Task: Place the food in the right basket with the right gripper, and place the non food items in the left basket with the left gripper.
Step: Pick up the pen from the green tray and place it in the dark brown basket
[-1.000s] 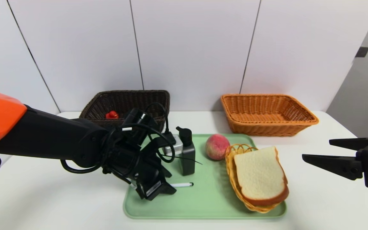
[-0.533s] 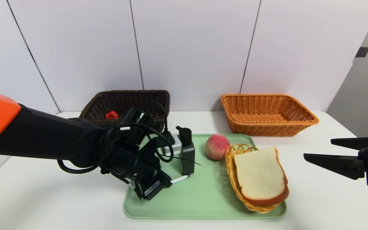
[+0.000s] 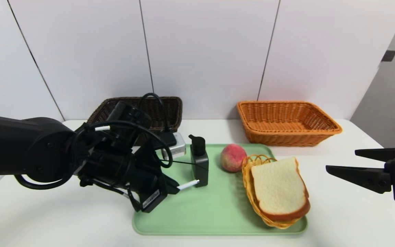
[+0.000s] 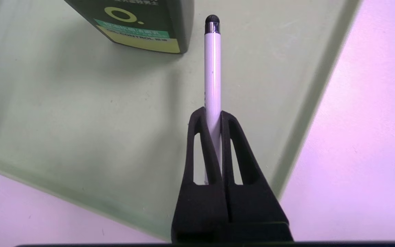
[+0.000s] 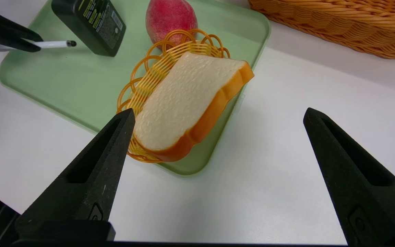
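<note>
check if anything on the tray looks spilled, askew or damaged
Nothing looks spilled or damaged on the green tray. The one slightly odd thing is the bread slice: it sits askew, covering most of the yellow wicker dish and jutting past its edge. The black bottle stands upright.

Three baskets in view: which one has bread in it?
The small yellow scalloped basket, on the green tray. It alone holds the bread slice; the two large rectangular baskets stand behind the tray.
</note>
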Controlling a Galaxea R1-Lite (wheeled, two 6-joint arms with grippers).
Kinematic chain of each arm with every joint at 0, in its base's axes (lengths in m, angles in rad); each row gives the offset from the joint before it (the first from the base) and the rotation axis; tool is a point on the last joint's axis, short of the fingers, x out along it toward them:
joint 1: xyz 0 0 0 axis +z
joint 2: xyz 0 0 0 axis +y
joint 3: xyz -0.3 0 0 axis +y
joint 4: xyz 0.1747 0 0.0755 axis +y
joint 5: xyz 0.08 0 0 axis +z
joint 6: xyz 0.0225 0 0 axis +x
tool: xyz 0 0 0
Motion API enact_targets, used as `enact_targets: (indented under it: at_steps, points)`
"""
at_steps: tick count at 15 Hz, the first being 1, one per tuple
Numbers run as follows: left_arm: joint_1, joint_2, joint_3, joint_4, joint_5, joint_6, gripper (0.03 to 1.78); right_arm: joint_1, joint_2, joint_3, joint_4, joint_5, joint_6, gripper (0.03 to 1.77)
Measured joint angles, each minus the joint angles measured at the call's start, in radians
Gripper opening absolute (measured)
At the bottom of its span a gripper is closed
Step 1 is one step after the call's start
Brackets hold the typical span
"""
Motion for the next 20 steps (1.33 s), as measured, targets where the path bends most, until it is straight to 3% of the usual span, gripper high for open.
enact_targets:
  at_steps: [7, 11, 16, 20]
  points:
    - [0.001, -0.222, 0.001, 0.058, 0.003, -0.019, 0.05, 0.000, 0.000, 0.000, 0.000, -0.001, 0.000, 1.70]
    - [0.108, -0.264, -0.090, 0.051, 0.082, -0.127, 0.05, 0.000, -0.001, 0.001, 0.000, 0.000, -0.001, 1.70]
    - [0.292, -0.164, -0.320, 0.059, 0.092, -0.130, 0.05, 0.000, -0.001, 0.012, -0.001, 0.000, -0.001, 1.70]
    - [0.371, 0.004, -0.570, 0.102, 0.093, -0.109, 0.05, 0.000, -0.001, 0.013, -0.002, 0.000, 0.000, 1.70]
